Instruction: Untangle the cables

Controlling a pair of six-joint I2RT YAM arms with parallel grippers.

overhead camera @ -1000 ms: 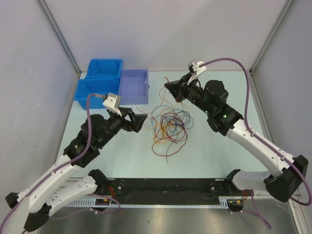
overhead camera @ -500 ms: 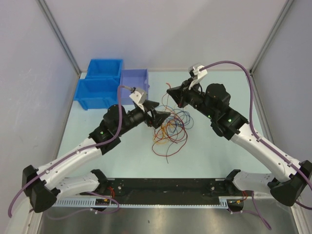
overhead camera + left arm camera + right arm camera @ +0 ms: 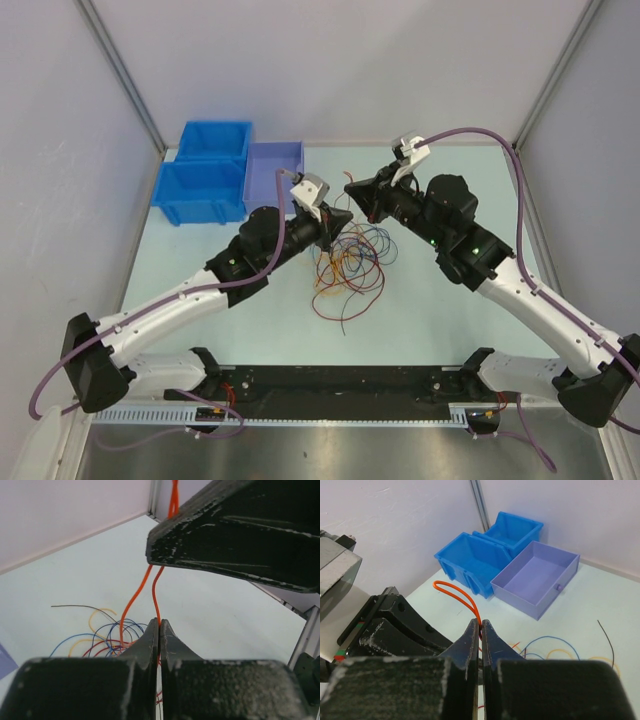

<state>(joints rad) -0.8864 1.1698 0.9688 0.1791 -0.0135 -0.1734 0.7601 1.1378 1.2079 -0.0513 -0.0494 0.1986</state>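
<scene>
The cables (image 3: 350, 262) lie as a loose tangle of red, orange, yellow, blue and dark wires mid-table. One orange cable (image 3: 152, 587) rises out of the pile. My left gripper (image 3: 343, 222) is shut on it high above the tangle; in the left wrist view the jaws (image 3: 159, 624) pinch the strand. Right above, my right gripper (image 3: 351, 188) is shut on the same orange cable, whose loop (image 3: 456, 593) sticks out past the right gripper's (image 3: 481, 624) tips. The two grippers stand very close, the left one below the right.
Two blue bins (image 3: 215, 140) (image 3: 198, 192) and a purple bin (image 3: 276, 172) stand at the back left, close behind the left gripper. Grey walls with metal posts enclose the table. Loose cable ends (image 3: 345, 165) reach toward the back.
My left arm swung right from near the bins to the tangle and its jaws went from open to shut on the orange cable. The right gripper stayed shut, shifting only slightly.
</scene>
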